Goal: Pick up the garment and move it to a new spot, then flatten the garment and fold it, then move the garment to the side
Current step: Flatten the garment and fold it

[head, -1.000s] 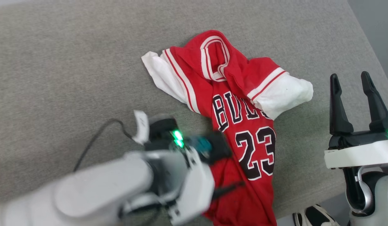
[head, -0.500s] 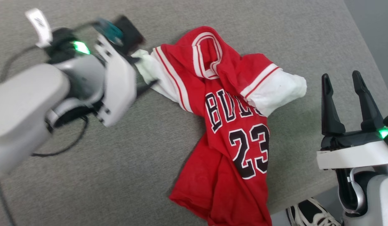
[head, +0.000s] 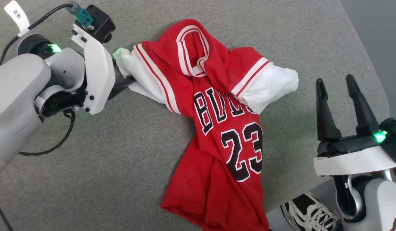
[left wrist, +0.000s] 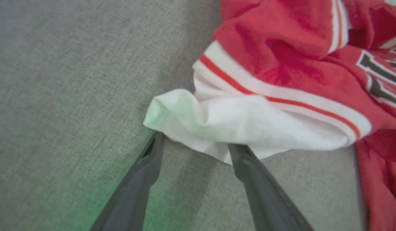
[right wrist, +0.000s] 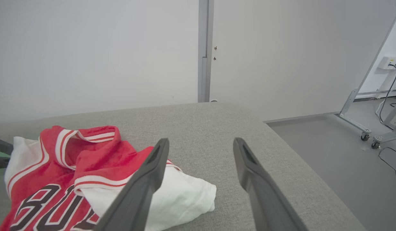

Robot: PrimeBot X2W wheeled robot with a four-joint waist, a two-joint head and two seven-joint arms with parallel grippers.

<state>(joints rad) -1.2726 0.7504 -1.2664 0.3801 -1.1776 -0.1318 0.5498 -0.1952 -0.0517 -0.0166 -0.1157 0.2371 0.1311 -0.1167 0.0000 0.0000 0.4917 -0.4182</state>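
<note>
Left hand [left wrist: 196, 140] spread wide, fingertips touching white sleeve of garment [left wrist: 281, 80]

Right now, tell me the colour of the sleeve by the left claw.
White sleeve, red-striped trim; best in left wrist view.

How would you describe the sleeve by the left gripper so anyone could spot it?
On the grey fabric surface lies the garment, a rumpled red jersey numbered 23. Its white sleeve bunches to a tip at the open left gripper. Unlike the other sleeve, its tip is tinged green.
</note>
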